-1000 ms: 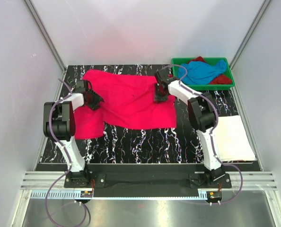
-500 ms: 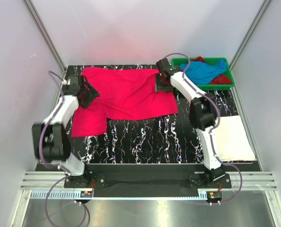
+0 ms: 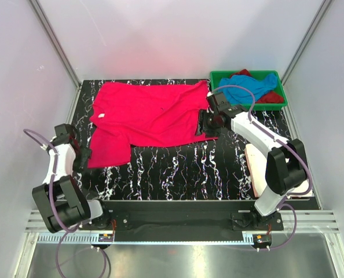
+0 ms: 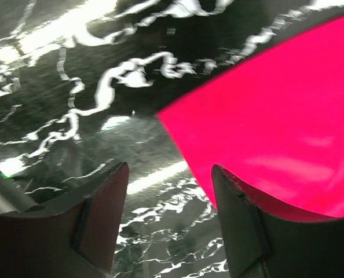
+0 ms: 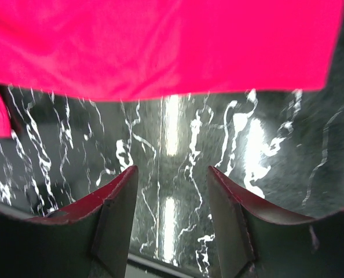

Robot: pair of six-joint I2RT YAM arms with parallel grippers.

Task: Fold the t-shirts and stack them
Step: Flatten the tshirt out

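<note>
The hot pink t-shirt [image 3: 149,116] lies spread flat on the black marbled table [image 3: 178,168]. My left gripper [image 3: 82,156] is open and empty, just left of the shirt's near-left corner; its wrist view shows that corner [image 4: 276,127] beside my right finger. My right gripper [image 3: 208,123] is open and empty at the shirt's right edge; its wrist view shows the shirt's edge [image 5: 160,46] ahead of the jaws. The sky blue t-shirt [image 3: 250,88] and dark red t-shirt [image 3: 270,97] lie bunched in the tray. The white t-shirt [image 3: 258,167] lies folded at the right, partly under my right arm.
The green plastic tray [image 3: 218,76] stands at the far right corner of the table. White walls with metal posts close in the table at the left, back and right. Bare marbled table [image 5: 178,150] shows in front of the pink shirt.
Both grippers have let go of the pink shirt and drawn back: the left toward the near left, the right toward the right. The shirt now lies flatter, its right edge about where it was.
</note>
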